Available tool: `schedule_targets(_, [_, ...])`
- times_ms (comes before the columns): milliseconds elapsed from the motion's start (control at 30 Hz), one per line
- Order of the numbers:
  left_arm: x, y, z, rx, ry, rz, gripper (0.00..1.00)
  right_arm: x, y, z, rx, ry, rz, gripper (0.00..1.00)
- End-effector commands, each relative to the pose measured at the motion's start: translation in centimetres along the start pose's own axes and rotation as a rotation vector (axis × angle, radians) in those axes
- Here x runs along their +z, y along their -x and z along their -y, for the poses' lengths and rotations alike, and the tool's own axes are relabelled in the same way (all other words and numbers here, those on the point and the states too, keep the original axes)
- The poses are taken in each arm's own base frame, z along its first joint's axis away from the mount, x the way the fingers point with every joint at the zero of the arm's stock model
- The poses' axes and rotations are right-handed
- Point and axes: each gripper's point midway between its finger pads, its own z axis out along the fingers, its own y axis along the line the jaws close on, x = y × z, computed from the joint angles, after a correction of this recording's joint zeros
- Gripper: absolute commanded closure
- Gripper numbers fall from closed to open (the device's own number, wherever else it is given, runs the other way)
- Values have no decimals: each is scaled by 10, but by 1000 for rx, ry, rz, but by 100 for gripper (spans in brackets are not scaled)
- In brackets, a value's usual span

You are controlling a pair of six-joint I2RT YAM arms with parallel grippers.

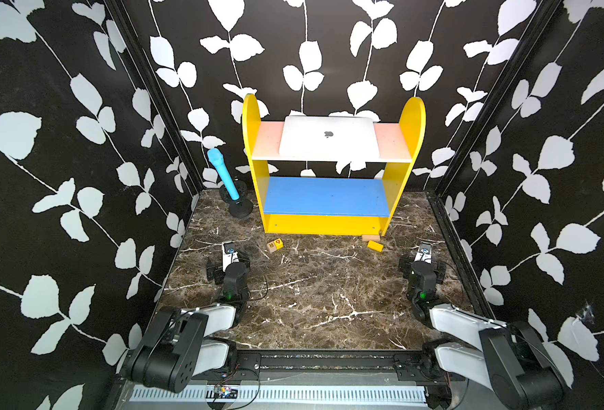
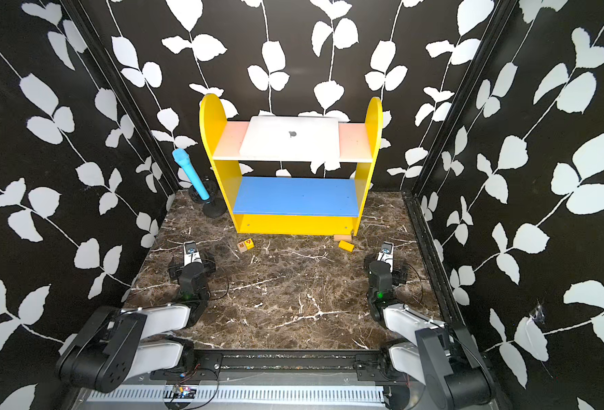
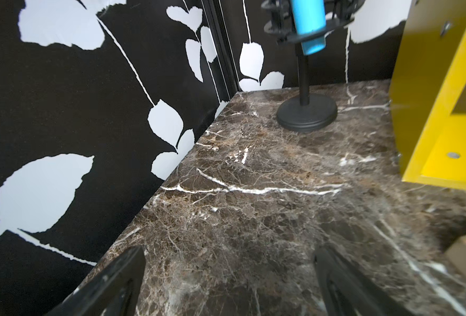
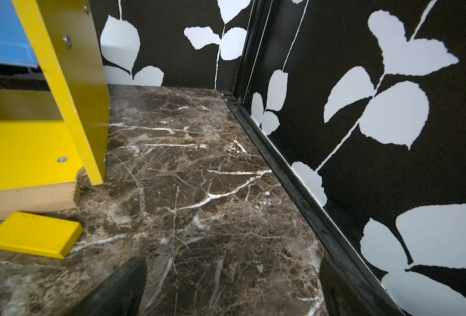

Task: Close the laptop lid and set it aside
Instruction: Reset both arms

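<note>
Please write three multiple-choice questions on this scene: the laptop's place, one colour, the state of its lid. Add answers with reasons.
1. Where does the laptop lie?
A) on the blue shelf
B) on the top shelf board
C) on the marble table

2. What colour is the microphone?
A) red
B) green
C) light blue

3. How is the lid?
A) shut flat
B) upright
C) half open

Answers: B, it rests on that board between the yellow side panels; C, its body is light blue; A, the logo faces up and no screen shows.
</note>
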Motion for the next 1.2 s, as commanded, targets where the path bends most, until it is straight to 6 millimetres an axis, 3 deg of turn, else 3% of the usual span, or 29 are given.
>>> schedule_targets(0, [5,29,-2,-56,-1,106,2,7,28,1,42,-16,86,0])
schedule_targets(233, [20,22,20,-42,-108,91,2,22,35,-18,-48,32,129,0])
schedule_targets(367, [23,27,33,-21,-166,118,2,30,27,-31,-81,75,127,0])
schedule_targets(567, [35,13,61,38,-290,68,1,39,21,-35,-71,132,82,0])
schedule_targets(800, [48,14,60,29,-280,14,1,57,11,-32,-25,145,10,0])
schedule_targets(1167, [48,12,59,28,-278,1,1,58,9,-29,-21,139,4,0])
